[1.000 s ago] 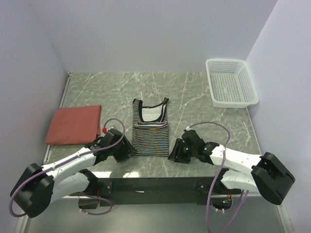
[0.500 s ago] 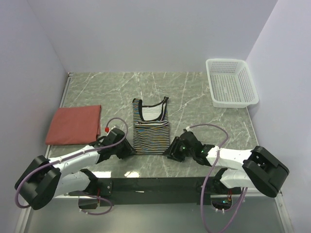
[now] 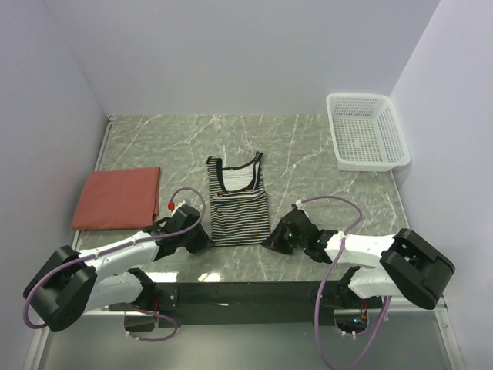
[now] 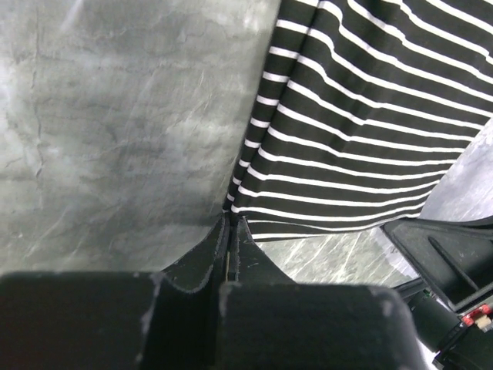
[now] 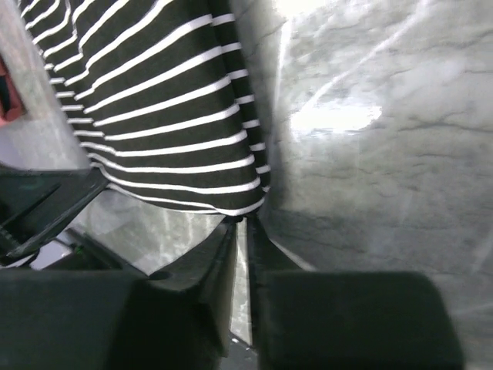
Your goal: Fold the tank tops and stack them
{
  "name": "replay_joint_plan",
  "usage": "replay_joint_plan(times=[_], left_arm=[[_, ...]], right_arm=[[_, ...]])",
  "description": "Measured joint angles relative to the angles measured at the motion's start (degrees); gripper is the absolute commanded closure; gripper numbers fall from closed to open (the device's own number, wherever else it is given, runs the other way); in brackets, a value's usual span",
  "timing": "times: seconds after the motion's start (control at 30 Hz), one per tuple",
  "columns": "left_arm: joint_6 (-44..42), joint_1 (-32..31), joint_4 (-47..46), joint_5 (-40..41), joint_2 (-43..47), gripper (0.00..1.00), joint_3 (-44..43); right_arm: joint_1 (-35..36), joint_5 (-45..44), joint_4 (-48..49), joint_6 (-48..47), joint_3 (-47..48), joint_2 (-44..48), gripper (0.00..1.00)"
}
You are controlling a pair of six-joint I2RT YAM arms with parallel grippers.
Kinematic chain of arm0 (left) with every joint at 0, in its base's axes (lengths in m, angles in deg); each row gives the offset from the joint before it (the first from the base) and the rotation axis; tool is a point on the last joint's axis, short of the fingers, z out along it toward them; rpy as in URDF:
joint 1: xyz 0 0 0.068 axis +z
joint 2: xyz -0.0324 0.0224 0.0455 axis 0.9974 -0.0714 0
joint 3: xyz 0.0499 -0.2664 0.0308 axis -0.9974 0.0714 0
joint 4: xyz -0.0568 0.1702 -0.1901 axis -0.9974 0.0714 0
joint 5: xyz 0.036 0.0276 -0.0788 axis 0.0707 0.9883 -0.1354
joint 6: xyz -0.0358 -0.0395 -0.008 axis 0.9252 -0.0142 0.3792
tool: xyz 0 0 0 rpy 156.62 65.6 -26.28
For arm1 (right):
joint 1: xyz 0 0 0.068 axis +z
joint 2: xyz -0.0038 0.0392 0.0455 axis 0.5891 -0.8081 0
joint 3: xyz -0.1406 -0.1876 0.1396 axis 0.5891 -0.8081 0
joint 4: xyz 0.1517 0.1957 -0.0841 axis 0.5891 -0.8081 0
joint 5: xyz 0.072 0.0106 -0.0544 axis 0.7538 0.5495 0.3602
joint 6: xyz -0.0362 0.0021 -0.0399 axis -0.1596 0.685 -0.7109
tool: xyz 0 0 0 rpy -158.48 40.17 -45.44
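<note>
Our left pincer [image 4: 229, 231] is clenched on a near corner of the striped top [image 4: 362, 116], whose cloth runs ahead and to the right of it; our right pincer [image 5: 241, 223] nips the other near corner likewise; the overhead camera shows the folded red top [image 3: 118, 198] left of the left pincer, and the basket [image 3: 367, 131] far beyond the right.

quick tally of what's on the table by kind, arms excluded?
Tank tops: 2 (striped tank top, folded brick-red top)
Baskets: 1 (white mesh basket)
Total: 3
</note>
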State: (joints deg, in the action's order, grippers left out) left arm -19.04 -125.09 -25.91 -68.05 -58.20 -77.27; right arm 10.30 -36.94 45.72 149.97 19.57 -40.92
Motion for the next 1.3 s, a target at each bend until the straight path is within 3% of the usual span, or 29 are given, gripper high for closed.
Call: replay_joint_plan(times=[0.23,0.43,0.53,0.57,0.67,0.87,1.3], left_arm=[[-1.03,-0.07,4.09,0.66,3.93,1.00,0.33],[-1.11,-2.23,8.74,0.81,7.76,0.99,0.33],[-0.76,-5.35,11.61,0.83,11.45,0.99,0.31],[-0.59,-6.01,12.31,0.76,12.59,0.99,0.33],[-0.26,-7.02,13.99,0.79,15.23,0.99,0.44],[0.66,-7.13,15.80,0.81,16.70,0.99,1.81],[0.76,-7.19,16.87,0.90,17.51,0.99,2.54]], right_arm=[[1.29,-3.50,-5.01,-2.54,0.02,3.41,0.99],[8.92,-7.58,-14.45,-4.20,1.40,8.00,1.00],[15.06,-10.16,-19.39,-3.41,2.78,10.91,0.82],[16.50,-11.04,-20.63,-2.82,3.19,11.67,0.71],[18.23,-12.85,-22.73,-1.22,3.21,13.31,0.60],[18.36,-17.09,-24.46,1.46,3.04,14.05,0.52],[17.68,-20.74,-16.63,2.84,3.91,6.64,0.52]])
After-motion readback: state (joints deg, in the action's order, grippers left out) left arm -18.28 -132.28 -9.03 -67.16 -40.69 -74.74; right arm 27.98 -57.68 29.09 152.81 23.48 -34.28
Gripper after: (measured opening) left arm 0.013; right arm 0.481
